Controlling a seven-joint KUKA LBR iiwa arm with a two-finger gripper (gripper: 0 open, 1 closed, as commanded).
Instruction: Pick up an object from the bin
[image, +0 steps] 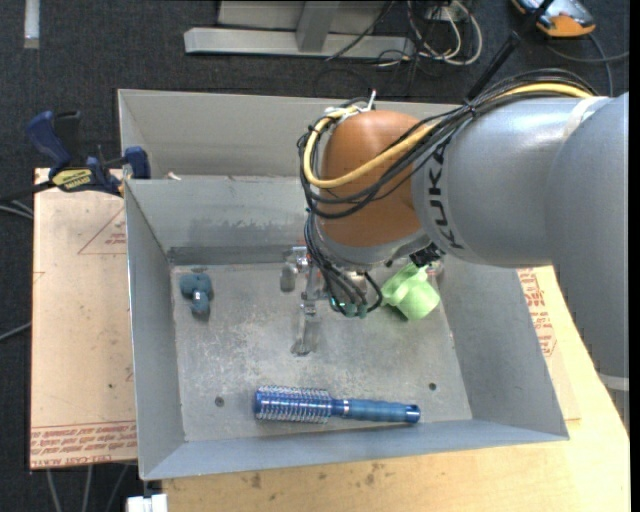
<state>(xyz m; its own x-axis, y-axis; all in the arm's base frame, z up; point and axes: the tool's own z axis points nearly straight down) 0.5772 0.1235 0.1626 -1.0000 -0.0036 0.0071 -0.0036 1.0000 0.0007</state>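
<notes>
I am hovering my gripper (303, 338) low over the bare middle of the bin (150, 300), unable to tell whether it is spread or pressed together, a chunky light green thing (414, 297) lying just beside it.

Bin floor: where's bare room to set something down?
Free: left-centre, between the small blue piece and the hand; right front, between the green piece and the blue hairbrush. Crowded: back centre, where the hand and green piece sit close together.
</notes>
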